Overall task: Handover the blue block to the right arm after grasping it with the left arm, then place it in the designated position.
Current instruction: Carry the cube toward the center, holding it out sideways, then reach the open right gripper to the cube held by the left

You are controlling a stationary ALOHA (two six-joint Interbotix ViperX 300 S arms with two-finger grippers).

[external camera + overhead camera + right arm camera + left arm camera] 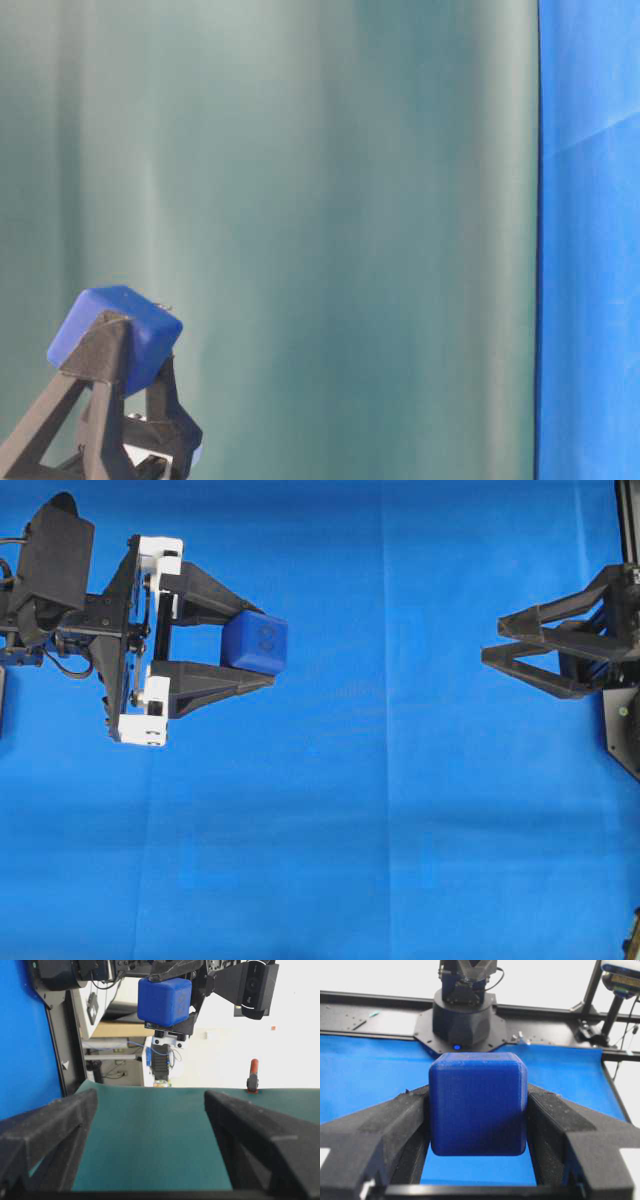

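Observation:
The blue block (256,643) is raised off the blue cloth, clamped at the tips of my left gripper (266,643), the one with white corner pieces. In the left wrist view the block (477,1105) fills the gap between both black fingers (395,1122). At table level the block (115,335) sits between the tips of the roughly level fingers (95,375). My right gripper (492,640) is far off to the right, open and empty, pointing at the block. Its wrist view shows the block (165,1001) ahead and above the spread fingers (260,1125). No designated position is in view.
Bright blue cloth (380,830) covers the table. A teal backdrop (300,200) hangs behind it. The right arm's base (462,1015) stands on a black frame across the table. A dark plate (625,730) lies at the right edge.

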